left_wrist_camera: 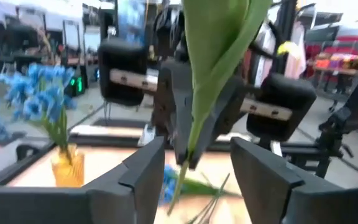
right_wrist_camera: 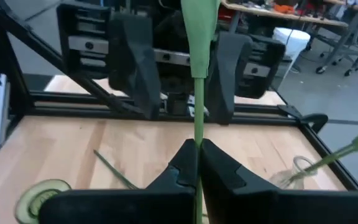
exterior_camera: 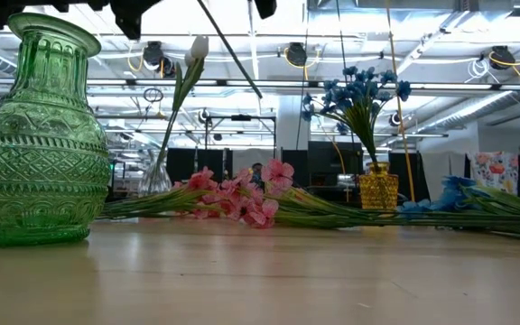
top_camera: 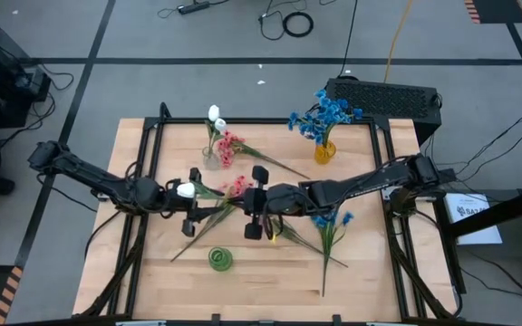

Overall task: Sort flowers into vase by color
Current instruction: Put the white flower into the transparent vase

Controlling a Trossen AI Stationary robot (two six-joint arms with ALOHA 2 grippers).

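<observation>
The white flower (top_camera: 187, 190), light and springy, hangs above the desk (top_camera: 261, 272), beyond the green vase (top_camera: 220, 260). The right gripper (right_wrist_camera: 197, 155) pinches its stem; the left gripper (left_wrist_camera: 191, 171) stands spread around it. Hold mid-stem.

On the table (top_camera: 134, 272), one vase (top_camera: 220, 260) stands near the front edge at the middle, a second vase (top_camera: 323, 152) with flowers in it stands toward the back right, and a third vase (top_camera: 211, 158) holding stems stands toward the back, left of centre. Loose flowers (top_camera: 234, 187) lie between them at mid-table, and more flowers (top_camera: 332, 221) lie to the right. The left gripper (top_camera: 195, 201) and right gripper (top_camera: 250, 210) face each other above the middle, a stem (right_wrist_camera: 199, 93) between them.
</observation>
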